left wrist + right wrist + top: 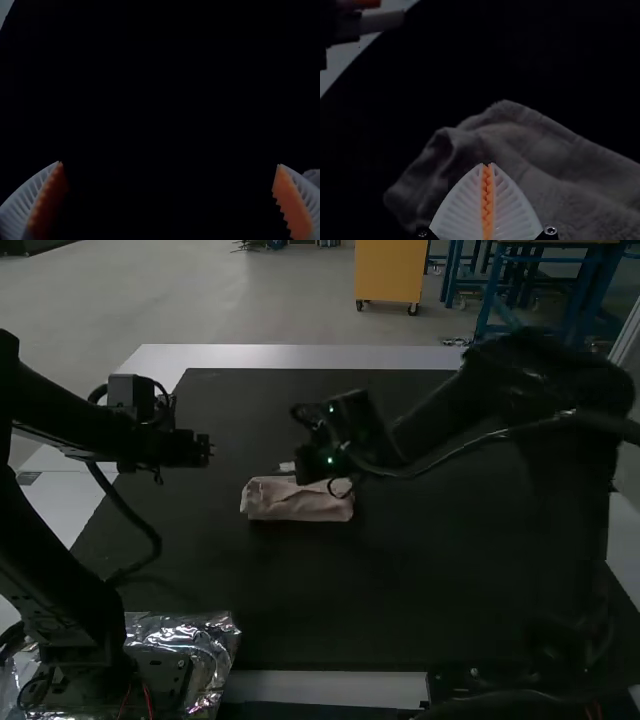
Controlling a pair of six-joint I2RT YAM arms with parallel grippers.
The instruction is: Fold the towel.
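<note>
Taking twelve o'clock as the side away from the arms in the high view, the towel (pixel 298 502) is lying just off the middle of the dark mat (pixel 330 610), toward ten o'clock, gathered into a thick, narrow strip running from nine to three. The right gripper (pixel 488 164) is hovering close by the towel's twelve o'clock edge, its fingers clenched, their orange pads meeting with no cloth showing between them. The left gripper (pixel 170 164) is waiting apart from the towel, toward ten o'clock, its fingers spread wide and holding nothing. The folding is probably nearing its end, and the step in hand is seemingly becoming one of tidying. Doing it well is calling for lightly pressing the raised folds with the closed tips, working from the middle out toward nine and three. Pushing hard toward six is risking skidding the whole strip; opening the fingers amid the cloth is risking snagging a layer and undoing the fold.
</note>
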